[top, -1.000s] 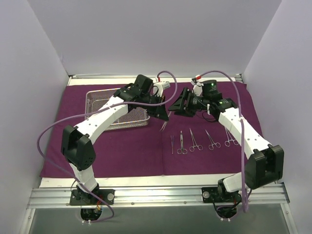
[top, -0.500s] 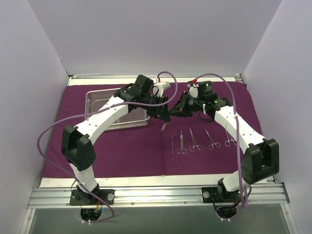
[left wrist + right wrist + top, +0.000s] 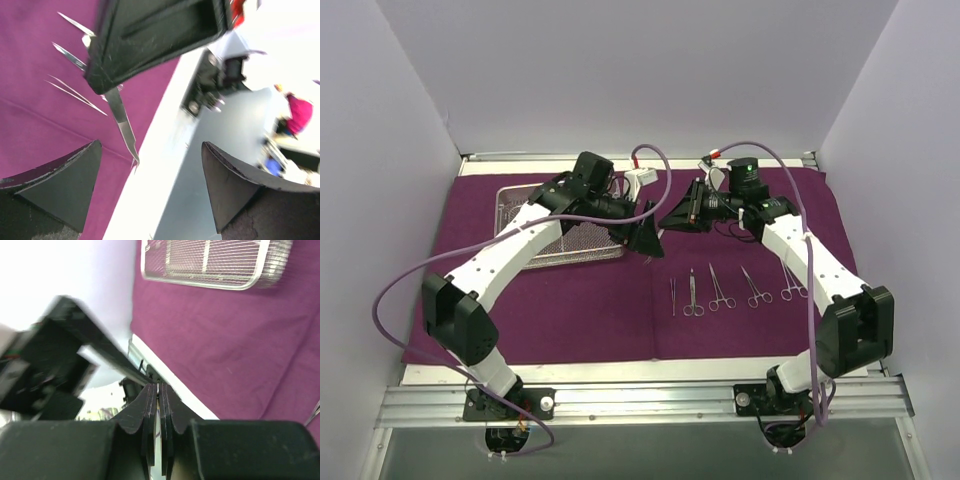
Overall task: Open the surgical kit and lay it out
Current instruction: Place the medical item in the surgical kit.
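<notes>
Aloft, steel instrument in clamped right end effector, near wide-open left end effector.

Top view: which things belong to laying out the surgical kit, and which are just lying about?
Job: purple cloth, mesh tray, row of instruments, another instrument in the right jaws.
Lying about: purple cables, metal rail.

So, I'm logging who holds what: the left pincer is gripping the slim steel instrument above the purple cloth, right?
No: the right pincer is gripping the slim steel instrument above the purple cloth. The left pincer stands open, as the left wrist view shows.
</notes>
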Motion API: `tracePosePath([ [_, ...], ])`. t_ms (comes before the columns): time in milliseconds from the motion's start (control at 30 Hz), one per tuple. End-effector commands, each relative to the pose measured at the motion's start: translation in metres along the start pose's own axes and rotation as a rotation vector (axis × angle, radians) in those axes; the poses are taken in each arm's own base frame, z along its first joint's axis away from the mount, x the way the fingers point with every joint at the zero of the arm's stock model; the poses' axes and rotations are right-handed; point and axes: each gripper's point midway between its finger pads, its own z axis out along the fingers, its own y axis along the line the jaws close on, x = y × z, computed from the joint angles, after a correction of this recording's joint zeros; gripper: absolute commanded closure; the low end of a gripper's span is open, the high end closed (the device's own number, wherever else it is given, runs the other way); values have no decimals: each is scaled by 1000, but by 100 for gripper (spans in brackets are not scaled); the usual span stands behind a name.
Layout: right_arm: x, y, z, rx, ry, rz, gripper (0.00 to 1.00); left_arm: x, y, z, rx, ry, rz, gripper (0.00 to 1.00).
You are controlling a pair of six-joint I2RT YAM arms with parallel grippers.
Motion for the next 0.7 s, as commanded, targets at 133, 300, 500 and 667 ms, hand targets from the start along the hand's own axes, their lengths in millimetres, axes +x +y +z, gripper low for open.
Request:
tracePosePath([
  [133, 8, 42, -20, -167, 28, -180, 100, 15, -33, -10, 209, 24, 37, 12],
  [300, 11, 44, -25, -171, 15, -198, 100, 23, -38, -4, 285, 36, -20, 29],
  [500, 8, 53, -31, -178, -10, -219, 100, 32, -40, -6, 318, 59, -79, 92],
  [667, 1, 33, -40, -25, -48, -335, 60, 29, -30, -9, 281, 23, -139, 98],
])
